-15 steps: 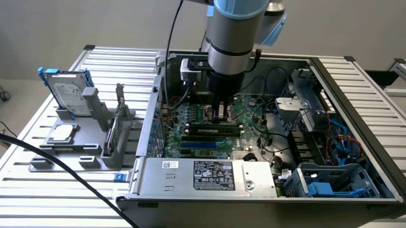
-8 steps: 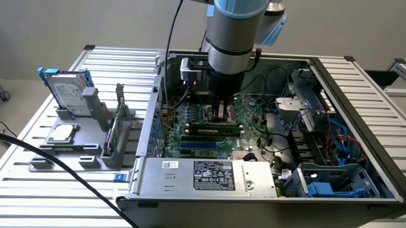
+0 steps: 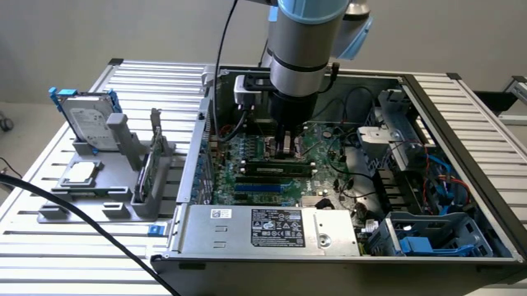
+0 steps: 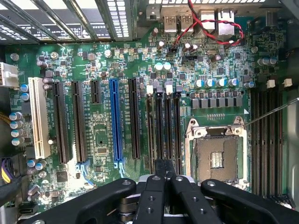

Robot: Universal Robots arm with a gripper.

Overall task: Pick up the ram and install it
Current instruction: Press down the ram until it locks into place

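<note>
Measured from the blue slot (image 3: 265,185) on the motherboard (image 4: 98,56), the ram (image 3: 280,165) stands edge-up in a black slot just beyond it, towards the empty processor socket (image 4: 217,156). The gripper (image 3: 285,147) hangs directly over the stick, its fingers (image 4: 158,173) pressed together and holding nothing. This looks like the seating stage of the install. Finishing it would call for a straight, even downward push until the white latches catch.

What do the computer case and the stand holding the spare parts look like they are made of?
Computer case: looks like sheet metal, bare dull grey, with thin folded edges. Stand: probably moulded or printed plastic, matte grey, with thick blocky walls; the look leaves this open.
</note>
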